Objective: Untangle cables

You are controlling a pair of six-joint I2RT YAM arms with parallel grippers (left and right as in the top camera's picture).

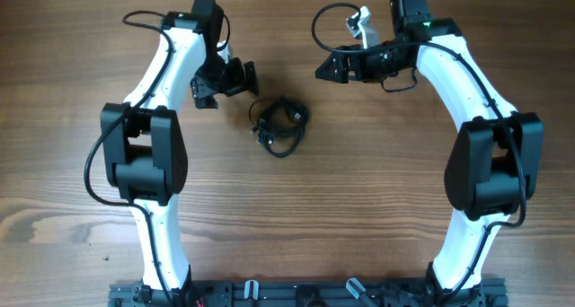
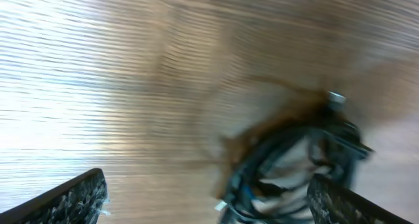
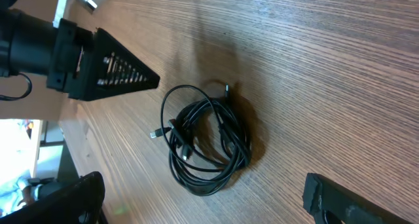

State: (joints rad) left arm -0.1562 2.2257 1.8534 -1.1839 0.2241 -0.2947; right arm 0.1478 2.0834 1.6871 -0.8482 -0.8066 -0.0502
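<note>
A coiled bundle of black cables [image 1: 279, 124] lies on the wooden table between the two arms. In the right wrist view the bundle [image 3: 206, 142] shows clearly, with small plug ends sticking out. In the left wrist view it [image 2: 294, 165] is blurred, near the right finger. My left gripper [image 1: 241, 77] is open and empty, up and left of the bundle. My right gripper [image 1: 329, 67] is open and empty, up and right of it. Neither gripper touches the cables.
The wooden table [image 1: 359, 208] fills the view. A white camera mount sits by the right arm's own black cable at the top. A black rail [image 1: 296, 293] runs along the front edge.
</note>
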